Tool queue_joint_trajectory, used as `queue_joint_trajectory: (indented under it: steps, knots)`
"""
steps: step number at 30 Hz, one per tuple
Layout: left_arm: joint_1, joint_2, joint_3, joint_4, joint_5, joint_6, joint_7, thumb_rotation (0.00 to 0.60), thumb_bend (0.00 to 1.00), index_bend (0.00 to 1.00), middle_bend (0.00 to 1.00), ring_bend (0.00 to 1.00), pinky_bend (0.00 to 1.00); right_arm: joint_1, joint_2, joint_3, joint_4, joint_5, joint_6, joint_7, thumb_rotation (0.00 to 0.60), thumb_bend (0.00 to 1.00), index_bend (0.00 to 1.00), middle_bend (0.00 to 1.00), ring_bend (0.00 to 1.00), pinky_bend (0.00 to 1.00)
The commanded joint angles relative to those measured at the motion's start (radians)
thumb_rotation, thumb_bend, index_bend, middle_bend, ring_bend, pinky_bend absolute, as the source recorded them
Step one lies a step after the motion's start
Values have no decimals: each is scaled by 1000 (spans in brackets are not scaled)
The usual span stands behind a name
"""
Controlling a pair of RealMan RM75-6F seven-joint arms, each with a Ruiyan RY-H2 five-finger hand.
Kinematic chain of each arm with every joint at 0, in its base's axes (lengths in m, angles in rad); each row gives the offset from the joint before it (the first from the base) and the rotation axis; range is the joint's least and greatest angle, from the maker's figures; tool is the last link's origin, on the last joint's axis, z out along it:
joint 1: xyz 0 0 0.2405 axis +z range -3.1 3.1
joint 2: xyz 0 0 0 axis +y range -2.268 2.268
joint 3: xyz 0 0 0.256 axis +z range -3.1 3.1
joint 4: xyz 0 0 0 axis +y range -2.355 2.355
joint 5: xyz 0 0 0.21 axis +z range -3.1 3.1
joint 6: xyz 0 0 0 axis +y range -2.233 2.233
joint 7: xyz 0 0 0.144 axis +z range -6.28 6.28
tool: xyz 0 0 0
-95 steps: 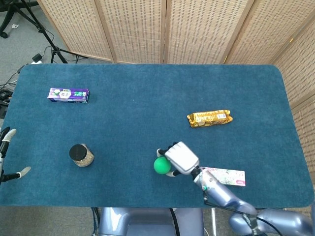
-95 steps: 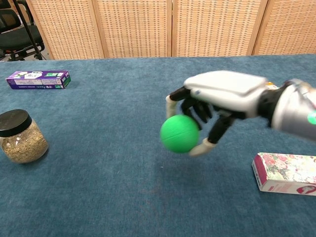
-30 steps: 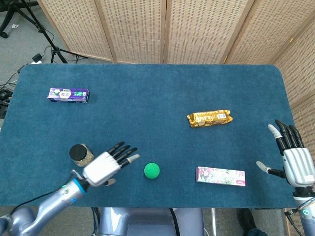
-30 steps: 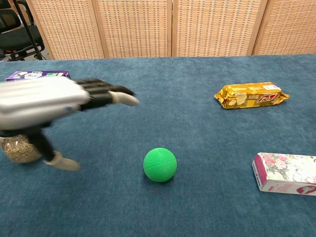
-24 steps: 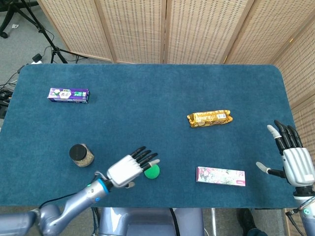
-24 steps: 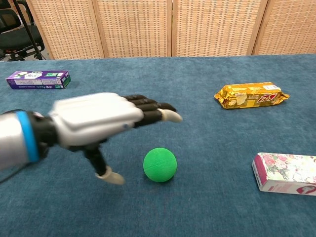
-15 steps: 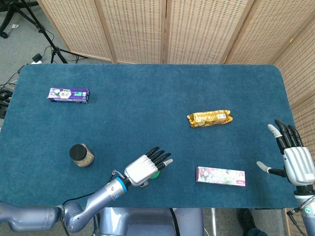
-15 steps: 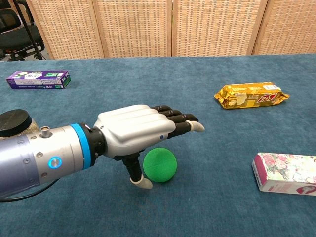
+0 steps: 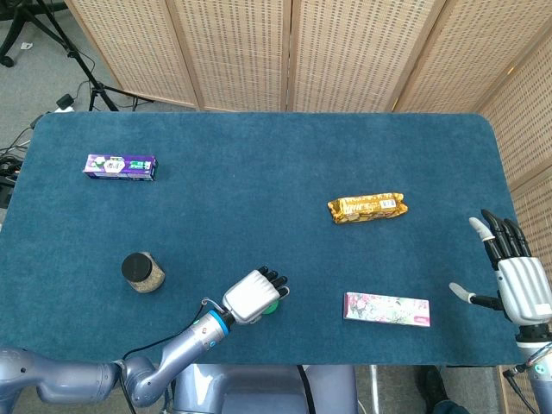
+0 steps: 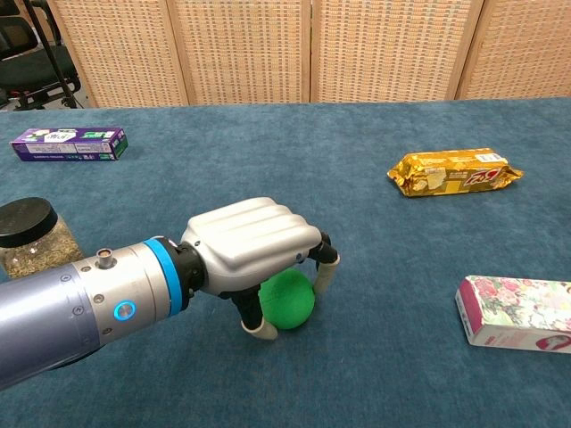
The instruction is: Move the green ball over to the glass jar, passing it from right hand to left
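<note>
The green ball (image 10: pixel 287 303) lies on the blue table near the front edge, mostly covered in the head view, where only a sliver of the green ball (image 9: pixel 272 305) shows. My left hand (image 10: pixel 252 245) sits over it with fingers curled down around it and the thumb at its front left; the left hand (image 9: pixel 253 296) grips the ball on the cloth. The glass jar (image 9: pixel 141 272) with a black lid stands to the left, and in the chest view the jar (image 10: pixel 34 239) is behind my forearm. My right hand (image 9: pixel 514 280) hovers open off the table's right edge.
A pink flowered box (image 9: pixel 387 310) lies right of the ball, a gold snack packet (image 9: pixel 367 207) further back right, and a purple box (image 9: pixel 120 166) at the back left. Wicker screens stand behind the table (image 9: pixel 259 155).
My left hand reached in from the left over the ball, then its fingers curled down around it. The right hand had let go of the ball and moved off the right edge.
</note>
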Motion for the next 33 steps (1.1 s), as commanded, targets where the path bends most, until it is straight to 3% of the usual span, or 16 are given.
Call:
queue_joint_trajectory:
  steps: [1, 9, 13, 16, 20, 23, 29, 33]
  knots:
    - [2, -6, 12, 12, 7, 20, -7, 600, 223, 581, 425, 395, 446, -1, -1, 2, 0, -3, -4, -2, 600, 0, 0, 0, 0, 0]
    - [21, 67, 24, -48, 69, 84, -88, 600, 226, 582, 425, 395, 446, -3, -6, 6, -3, -8, -14, -17, 600, 0, 0, 0, 0, 0]
    - [56, 182, 63, -98, 204, 178, -213, 600, 221, 582, 425, 394, 446, -4, -10, 8, -5, -14, -18, -28, 600, 0, 0, 0, 0, 0]
    - [88, 266, 120, -68, 361, 293, -341, 600, 212, 582, 425, 395, 446, -5, -14, 9, -8, -16, -21, -41, 600, 0, 0, 0, 0, 0]
    - [128, 329, 197, 38, 538, 460, -490, 600, 197, 582, 425, 395, 446, -8, -19, 9, -14, -21, -21, -60, 600, 0, 0, 0, 0, 0]
    - [169, 350, 257, 177, 659, 621, -613, 600, 192, 582, 425, 394, 446, -9, -25, 8, -18, -27, -22, -79, 600, 0, 0, 0, 0, 0]
    - [250, 326, 319, 443, 785, 872, -744, 600, 197, 582, 425, 393, 446, -12, -33, 9, -22, -30, -27, -104, 600, 0, 0, 0, 0, 0]
    - [315, 287, 359, 636, 821, 982, -793, 600, 203, 582, 425, 393, 446, -13, -37, 10, -23, -29, -31, -113, 600, 0, 0, 0, 0, 0]
